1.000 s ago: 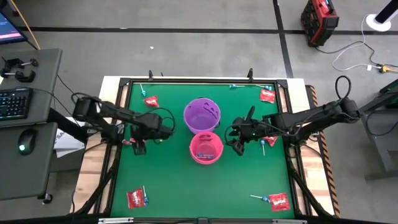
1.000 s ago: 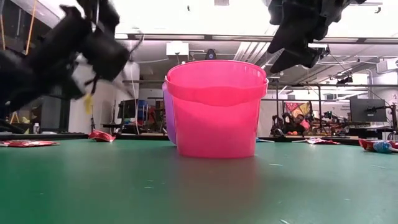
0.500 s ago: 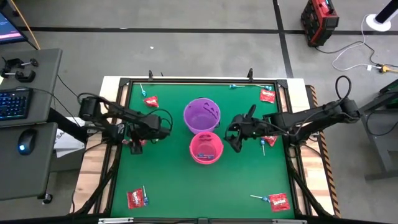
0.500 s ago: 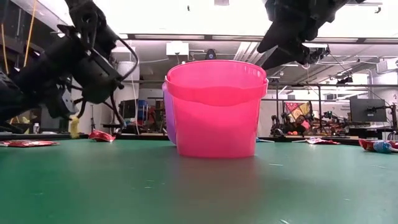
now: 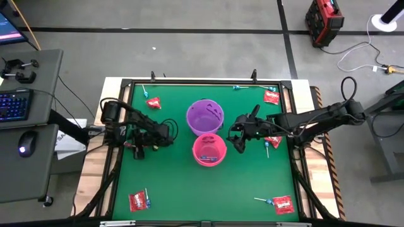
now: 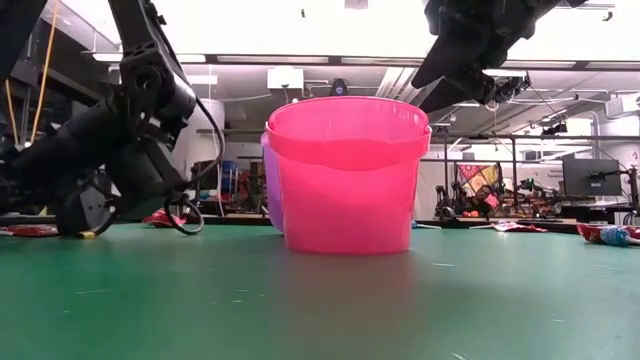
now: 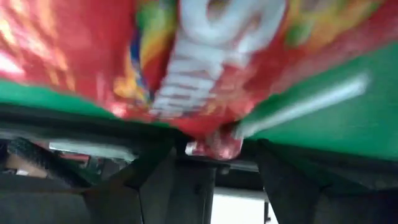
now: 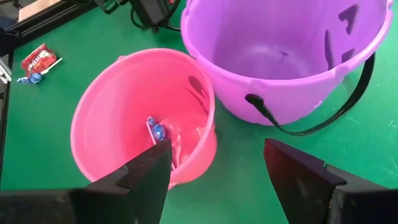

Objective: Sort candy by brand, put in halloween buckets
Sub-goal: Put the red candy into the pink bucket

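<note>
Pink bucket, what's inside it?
The pink bucket holds two blue-headed lollipops lying on its bottom. The right gripper hovers open beside the rim, and its finger hides part of the floor.

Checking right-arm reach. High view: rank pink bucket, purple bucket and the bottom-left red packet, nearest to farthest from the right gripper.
1. pink bucket, just left of the right gripper.
2. purple bucket, farther back-left, touching the pink one.
3. red packet, front-left corner, plainly farthest.

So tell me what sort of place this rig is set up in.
Most likely a robotics lab or workshop. The green table stands on bare concrete floor marked with tape lines, a desk with keyboard and mouse sits beside it, and the low view shows ceiling strip lights and a monitor on benches behind.
</note>
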`<state>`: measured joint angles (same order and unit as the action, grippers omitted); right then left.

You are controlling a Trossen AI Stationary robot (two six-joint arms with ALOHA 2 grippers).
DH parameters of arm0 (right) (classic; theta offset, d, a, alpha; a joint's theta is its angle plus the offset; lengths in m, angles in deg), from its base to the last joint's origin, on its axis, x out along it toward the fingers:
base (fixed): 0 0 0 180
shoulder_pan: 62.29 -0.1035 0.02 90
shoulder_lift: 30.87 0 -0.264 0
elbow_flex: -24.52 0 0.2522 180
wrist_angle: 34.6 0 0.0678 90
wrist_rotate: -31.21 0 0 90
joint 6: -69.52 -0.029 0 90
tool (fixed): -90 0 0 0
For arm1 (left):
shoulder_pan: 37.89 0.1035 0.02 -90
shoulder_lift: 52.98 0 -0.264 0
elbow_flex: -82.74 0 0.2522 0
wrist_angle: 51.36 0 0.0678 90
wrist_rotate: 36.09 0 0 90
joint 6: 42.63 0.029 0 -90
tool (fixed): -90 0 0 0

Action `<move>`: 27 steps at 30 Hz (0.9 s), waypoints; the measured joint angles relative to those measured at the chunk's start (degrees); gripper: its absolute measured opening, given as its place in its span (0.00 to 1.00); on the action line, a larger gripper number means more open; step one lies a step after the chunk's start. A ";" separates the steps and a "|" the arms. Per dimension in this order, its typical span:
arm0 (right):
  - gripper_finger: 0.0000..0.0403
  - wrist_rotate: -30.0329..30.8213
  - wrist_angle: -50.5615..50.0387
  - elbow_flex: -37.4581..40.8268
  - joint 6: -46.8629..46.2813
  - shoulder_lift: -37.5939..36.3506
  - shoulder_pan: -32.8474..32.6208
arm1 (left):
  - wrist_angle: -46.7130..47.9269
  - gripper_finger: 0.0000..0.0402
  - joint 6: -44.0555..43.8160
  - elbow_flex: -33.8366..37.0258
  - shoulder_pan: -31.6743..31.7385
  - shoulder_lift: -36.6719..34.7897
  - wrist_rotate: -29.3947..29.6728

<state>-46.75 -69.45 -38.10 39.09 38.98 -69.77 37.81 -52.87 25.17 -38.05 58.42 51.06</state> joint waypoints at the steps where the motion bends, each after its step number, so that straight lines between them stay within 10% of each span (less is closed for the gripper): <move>1: 0.62 -0.02 0.00 0.00 -0.11 0.00 0.00 | -0.57 0.53 -0.21 -0.03 0.00 -0.04 -0.04; 11: 0.62 -0.18 -0.04 -0.02 -0.15 0.02 -0.02 | -3.91 0.50 3.43 1.55 0.07 -0.32 -1.75; 22: 0.62 -1.67 -1.51 -0.02 -1.64 0.02 -0.04 | -4.67 0.08 4.47 2.32 1.13 -2.17 -5.33; 27: 0.62 -1.68 -1.57 -0.02 -1.49 0.02 -0.04 | 0.00 0.08 4.47 -0.08 2.98 -6.55 -6.08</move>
<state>-48.44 -71.02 -38.12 37.60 39.00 -69.82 37.80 -48.40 25.09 -35.07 51.86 44.99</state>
